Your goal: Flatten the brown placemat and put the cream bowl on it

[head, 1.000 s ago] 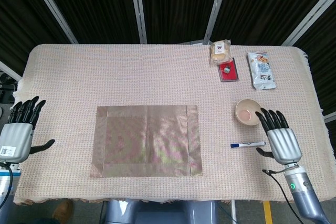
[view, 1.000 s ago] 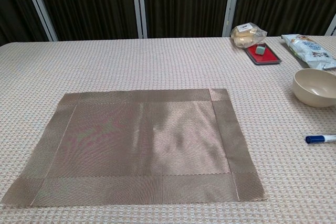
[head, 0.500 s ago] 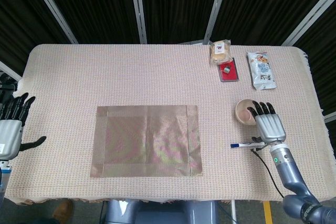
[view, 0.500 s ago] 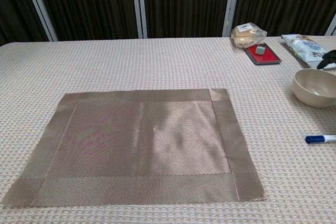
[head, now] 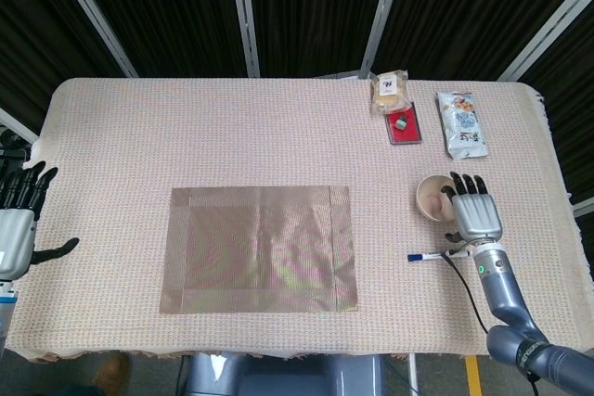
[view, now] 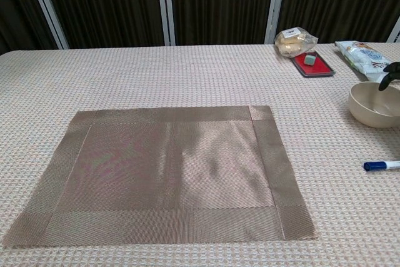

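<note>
you moved the right robot hand (head: 473,210) onto the cream bowl's (head: 432,198) rim, fingers spread, no grip yet. brown placemat (head: 259,249) already lay flat; left robot hand (head: 17,229) hung open, idle.

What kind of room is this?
Probably a robot test room, not a home: black curtains hang behind the table, where a placemat, bowl and snack packet are laid out.
</note>
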